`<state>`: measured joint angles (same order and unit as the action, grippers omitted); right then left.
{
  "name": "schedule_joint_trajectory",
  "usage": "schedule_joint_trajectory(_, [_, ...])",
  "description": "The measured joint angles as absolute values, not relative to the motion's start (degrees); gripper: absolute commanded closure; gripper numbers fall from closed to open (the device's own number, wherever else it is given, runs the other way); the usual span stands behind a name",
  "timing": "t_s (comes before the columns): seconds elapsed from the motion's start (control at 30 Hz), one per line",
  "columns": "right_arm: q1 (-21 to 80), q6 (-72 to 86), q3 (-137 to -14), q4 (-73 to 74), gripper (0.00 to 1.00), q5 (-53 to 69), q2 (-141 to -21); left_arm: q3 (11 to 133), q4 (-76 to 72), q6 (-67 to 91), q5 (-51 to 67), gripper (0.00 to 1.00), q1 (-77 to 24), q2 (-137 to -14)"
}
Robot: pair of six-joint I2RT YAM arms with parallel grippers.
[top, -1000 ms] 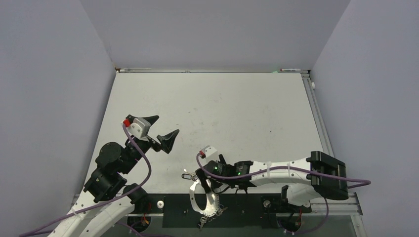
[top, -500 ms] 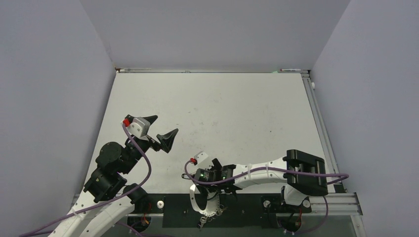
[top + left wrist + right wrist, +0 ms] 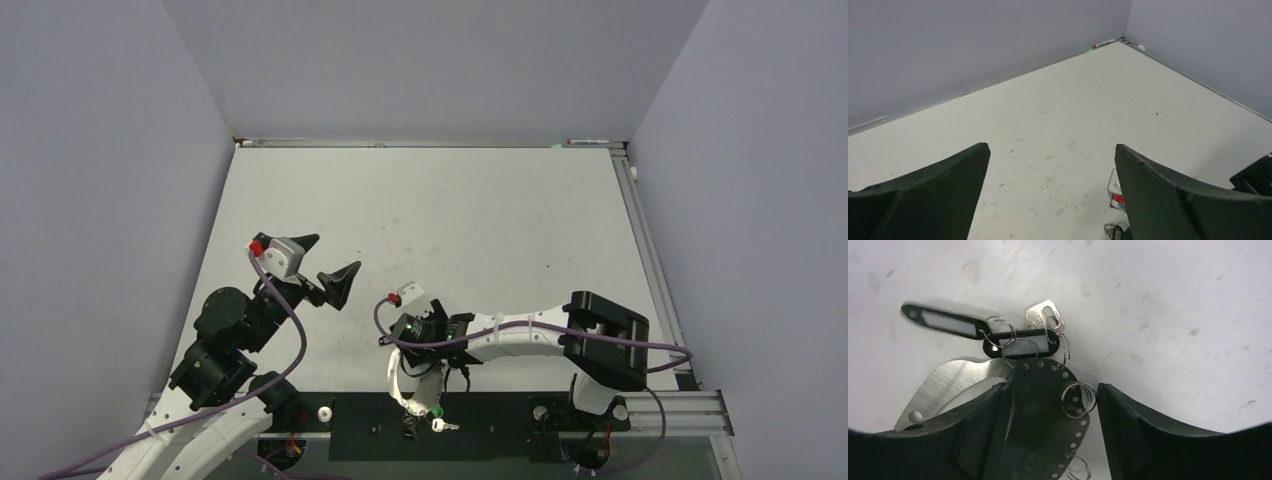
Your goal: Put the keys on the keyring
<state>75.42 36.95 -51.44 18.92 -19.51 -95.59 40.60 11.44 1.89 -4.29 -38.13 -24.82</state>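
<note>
The keyring is a curved pale metal strap (image 3: 393, 381) with a row of holes and several split rings, lying at the table's near edge. In the right wrist view the strap (image 3: 945, 385) carries a plain silver key (image 3: 1044, 316) and two black tags (image 3: 943, 322). More small keys (image 3: 438, 424) hang at its near end. My right gripper (image 3: 418, 360) (image 3: 1053, 425) straddles the strap with its jaws partly apart. The left finger (image 3: 983, 435) is against the strap's edge, and a small gap shows at the right finger (image 3: 1143, 435). My left gripper (image 3: 333, 254) (image 3: 1050, 150) is wide open, empty, and above bare table.
A black base rail (image 3: 500, 425) runs along the near edge under the keyring. Grey walls close in the table on three sides. My right wrist's white and red part (image 3: 1115, 192) shows at the bottom of the left wrist view.
My right arm has swung left and farther in over the keyring. The strap has shifted and turned, showing narrower, and the hanging keys have moved. The left arm has not moved.
</note>
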Motion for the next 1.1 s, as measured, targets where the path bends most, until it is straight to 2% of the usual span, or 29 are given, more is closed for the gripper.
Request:
schedule_joint_trajectory(0.47, [53.9,21.8,-54.0,9.8,0.37,-22.1,-100.1,40.6,11.4,1.9,-4.4,0.06,-38.1,-25.1])
schedule_joint_trajectory(0.8, [38.5,19.2,-55.2,6.9,0.18,-22.9,-101.6,40.6,11.4,1.8,-4.8,0.06,-38.1,-25.5])
schedule_joint_trajectory(0.93, [38.1,18.3,-54.8,9.1,0.15,-21.1,-98.3,40.6,11.5,1.8,-5.3,0.04,-38.0,-26.1])
schedule_joint_trajectory(1.07, [38.6,17.0,-54.8,9.9,0.15,-18.1,-89.1,40.6,11.6,1.8,-6.1,0.0,-37.8,-26.9])
schedule_joint_trajectory(1.1, [38.7,16.6,-54.8,9.9,0.15,-17.2,-86.0,40.6,11.6,1.8,-6.3,0.03,-37.8,-27.2])
